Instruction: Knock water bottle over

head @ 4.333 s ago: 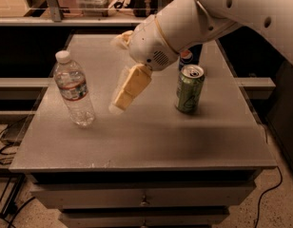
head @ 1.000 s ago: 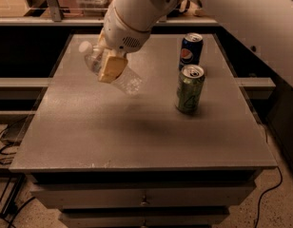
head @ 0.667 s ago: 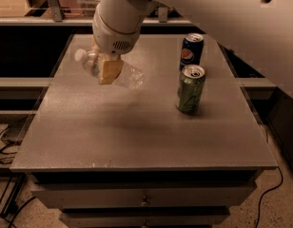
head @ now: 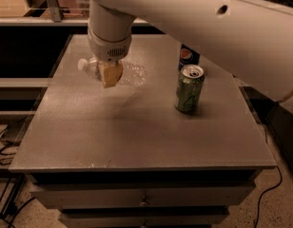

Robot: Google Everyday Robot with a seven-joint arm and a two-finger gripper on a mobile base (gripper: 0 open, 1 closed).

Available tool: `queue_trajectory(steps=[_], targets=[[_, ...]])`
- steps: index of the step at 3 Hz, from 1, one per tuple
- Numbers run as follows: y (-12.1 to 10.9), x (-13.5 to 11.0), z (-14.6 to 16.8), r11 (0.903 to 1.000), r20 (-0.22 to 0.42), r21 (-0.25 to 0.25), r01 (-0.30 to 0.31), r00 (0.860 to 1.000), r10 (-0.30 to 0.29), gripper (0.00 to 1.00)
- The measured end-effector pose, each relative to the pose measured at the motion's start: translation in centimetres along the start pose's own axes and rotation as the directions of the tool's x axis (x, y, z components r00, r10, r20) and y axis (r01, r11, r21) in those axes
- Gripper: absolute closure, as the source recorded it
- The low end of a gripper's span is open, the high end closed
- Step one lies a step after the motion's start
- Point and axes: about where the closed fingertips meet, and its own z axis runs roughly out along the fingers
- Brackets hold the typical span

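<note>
The water bottle (head: 130,73) is held sideways above the grey table (head: 137,127), far left of centre. Its white cap (head: 82,64) points left and its clear ribbed body stretches to the right. My gripper (head: 110,75) hangs from the white arm directly over the bottle's middle and covers the label band. Its tan fingers (head: 110,72) point down at the bottle. They hold it.
A green soda can (head: 189,89) stands upright right of centre. A blue Pepsi can (head: 188,56) stands behind it, partly hidden by my arm. The white arm spans the upper right of the view. Drawers sit below the table's front edge.
The bottle, upright at the left earlier, is now held sideways in my gripper. My gripper has moved left and slightly toward the far side, carrying the bottle between its fingers.
</note>
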Motion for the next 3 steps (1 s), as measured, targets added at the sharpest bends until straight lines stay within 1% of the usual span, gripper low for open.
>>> queue_trajectory(steps=[1, 2, 3], targets=[[0.43, -0.3, 0.94, 0.9987, 0.037, -0.039, -0.033, 0.999, 0.035, 0.13], [0.47, -0.4, 0.89, 0.9988, 0.037, -0.038, -0.03, 0.999, 0.032, 0.0], [0.47, -0.4, 0.89, 0.9988, 0.036, -0.038, -0.03, 0.999, 0.032, 0.0]])
